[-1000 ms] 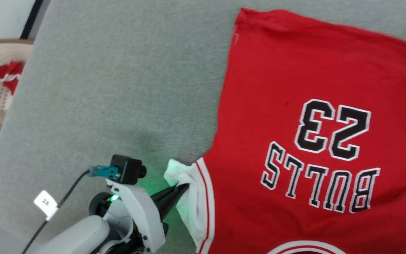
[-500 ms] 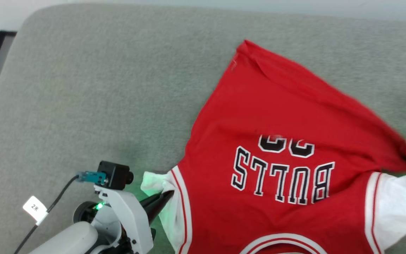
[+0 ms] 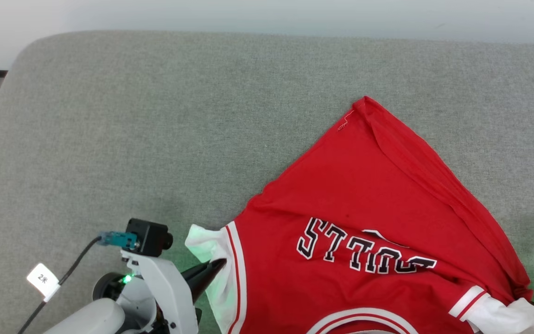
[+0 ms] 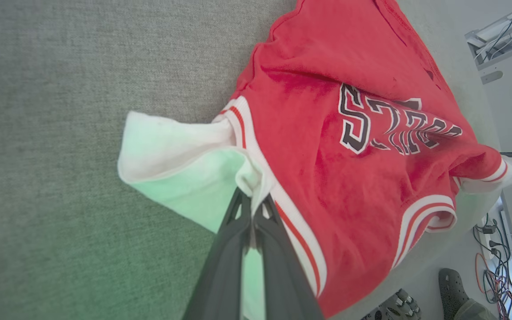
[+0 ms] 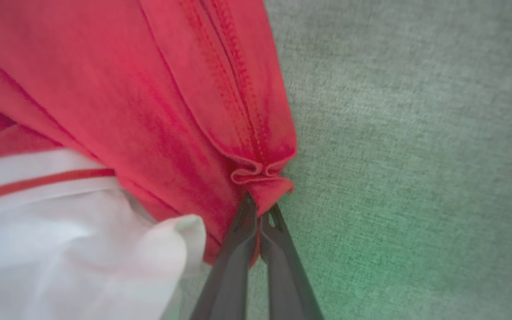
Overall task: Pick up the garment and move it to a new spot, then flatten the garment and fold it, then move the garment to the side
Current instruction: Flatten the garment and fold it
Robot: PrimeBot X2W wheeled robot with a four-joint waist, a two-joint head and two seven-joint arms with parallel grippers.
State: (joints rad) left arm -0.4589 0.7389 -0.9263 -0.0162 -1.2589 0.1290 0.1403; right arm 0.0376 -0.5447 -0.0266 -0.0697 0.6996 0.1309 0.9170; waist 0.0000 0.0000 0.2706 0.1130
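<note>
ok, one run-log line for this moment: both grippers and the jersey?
left gripper: shut on garment at white sleeve | right gripper: shut on red hem | garment: rumpled on grey surface

The red jersey, with white sleeves, red-and-white striped trim and black white-outlined letters, lay rumpled at the near right of the grey surface. Its body tapered to a point on the far side. A crease partly hid the letters, and one white sleeve stuck out on each side.

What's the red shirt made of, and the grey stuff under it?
The red jersey shirt with white sleeves looks like soft, matte knit cloth: it wrinkles and shows stitched hems. The grey surface looks like fuzzy, dull felt or woven fabric.
</note>
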